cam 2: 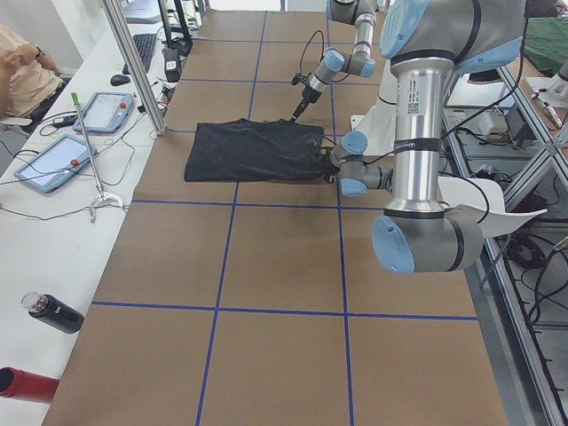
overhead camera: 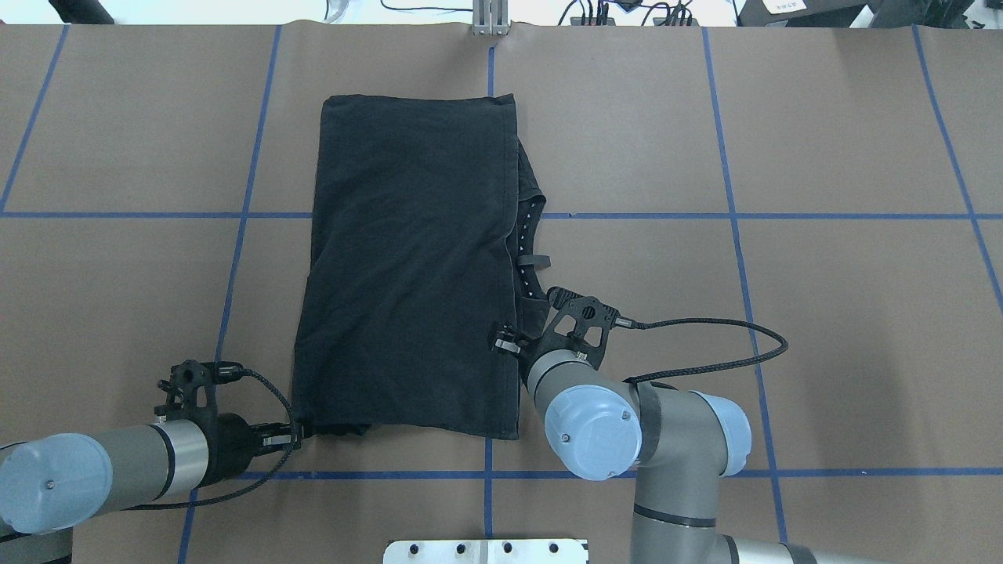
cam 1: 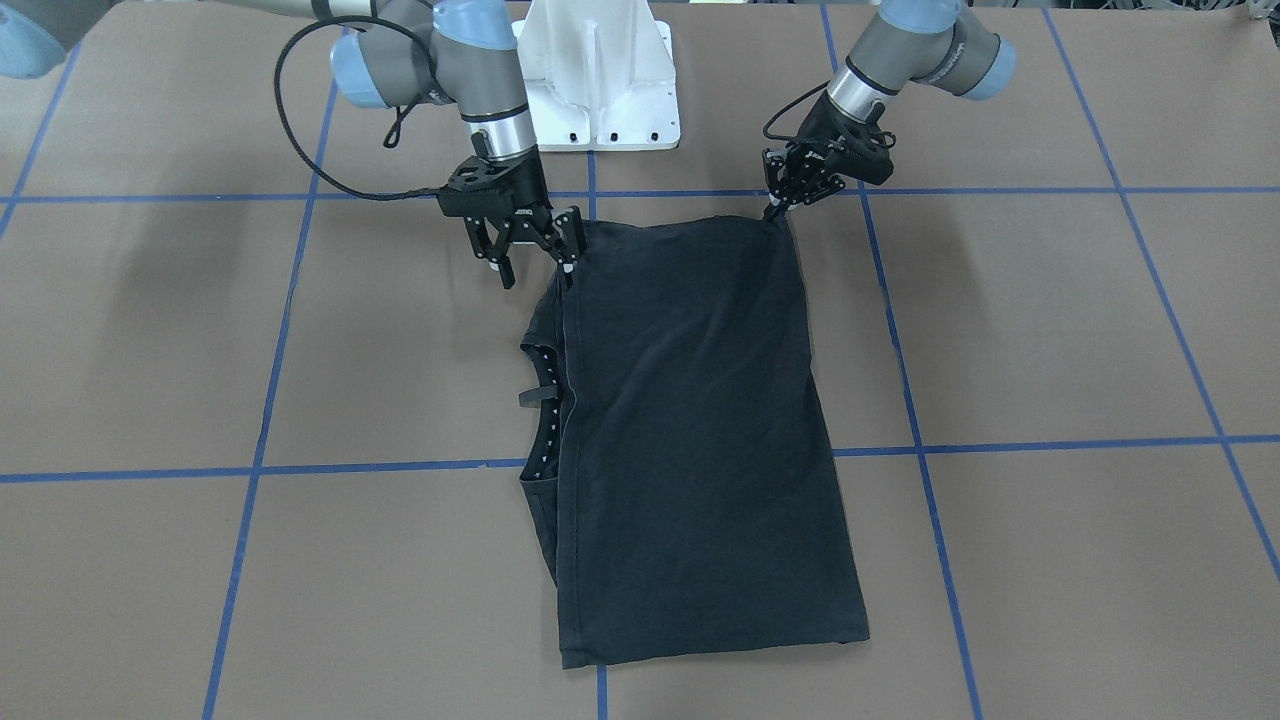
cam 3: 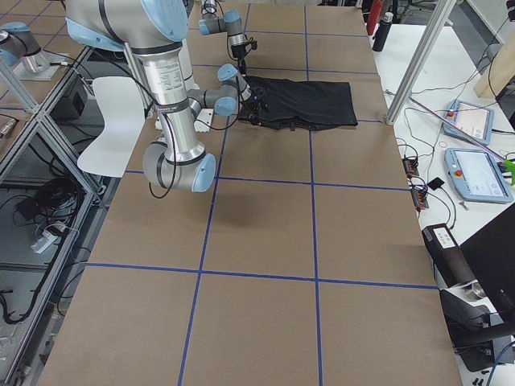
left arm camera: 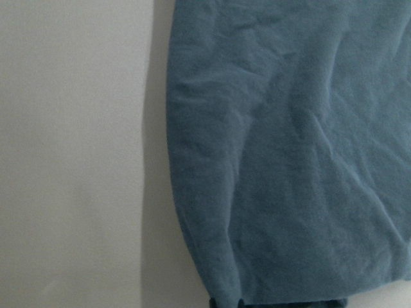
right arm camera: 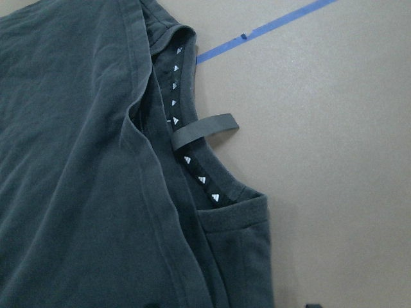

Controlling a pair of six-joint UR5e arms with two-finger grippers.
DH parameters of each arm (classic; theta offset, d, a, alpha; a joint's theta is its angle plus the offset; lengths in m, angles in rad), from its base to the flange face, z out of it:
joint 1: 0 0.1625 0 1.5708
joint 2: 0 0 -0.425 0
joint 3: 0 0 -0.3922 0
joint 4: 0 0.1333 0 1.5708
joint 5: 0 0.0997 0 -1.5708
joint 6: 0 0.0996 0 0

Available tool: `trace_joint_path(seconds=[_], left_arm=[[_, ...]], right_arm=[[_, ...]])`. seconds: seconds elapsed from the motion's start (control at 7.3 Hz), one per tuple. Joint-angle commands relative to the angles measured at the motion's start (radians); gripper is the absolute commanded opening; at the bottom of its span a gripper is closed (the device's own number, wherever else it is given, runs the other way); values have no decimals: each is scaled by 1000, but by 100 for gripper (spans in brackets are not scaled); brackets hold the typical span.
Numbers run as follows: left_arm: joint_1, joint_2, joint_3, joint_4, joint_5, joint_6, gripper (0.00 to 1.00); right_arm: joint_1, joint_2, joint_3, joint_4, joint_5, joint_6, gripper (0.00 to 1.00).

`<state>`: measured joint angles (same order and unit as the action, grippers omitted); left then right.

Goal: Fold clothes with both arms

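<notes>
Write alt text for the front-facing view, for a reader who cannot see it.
A folded black T-shirt lies on a brown table marked with blue tape. The left gripper pinches one top corner; the right gripper is open at the other.

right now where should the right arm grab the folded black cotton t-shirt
Probably the robot-side corner of the folded black T-shirt, collar side, at a slant from above: the cloth lies flat and the right gripper's open fingers hang over that hemmed edge.

Black T-shirt (cam 1: 700, 430), white-triangled collar (right arm camera: 192, 168); brown table (cam 1: 1050, 330), blue grid lines (cam 1: 1050, 445).
</notes>
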<state>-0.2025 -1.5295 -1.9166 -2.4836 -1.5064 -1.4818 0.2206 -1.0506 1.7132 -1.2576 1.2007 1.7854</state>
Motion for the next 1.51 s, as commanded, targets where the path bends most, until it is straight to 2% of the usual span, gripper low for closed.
trace_joint_path(seconds=[0.0, 0.82, 1.1, 1.37], left_arm=[[0, -1, 1, 0, 0, -2, 0], [2, -4, 10, 0, 0, 0, 0], [2, -4, 11, 0, 0, 0, 0], [3, -6, 13, 0, 0, 0, 0]], right_arm=[[-3, 21, -21, 0, -7, 86, 73], [-46, 9, -18, -16, -12, 118, 73], [-50, 12, -20, -16, -12, 118, 58], [-50, 18, -18, -16, -12, 118, 48]])
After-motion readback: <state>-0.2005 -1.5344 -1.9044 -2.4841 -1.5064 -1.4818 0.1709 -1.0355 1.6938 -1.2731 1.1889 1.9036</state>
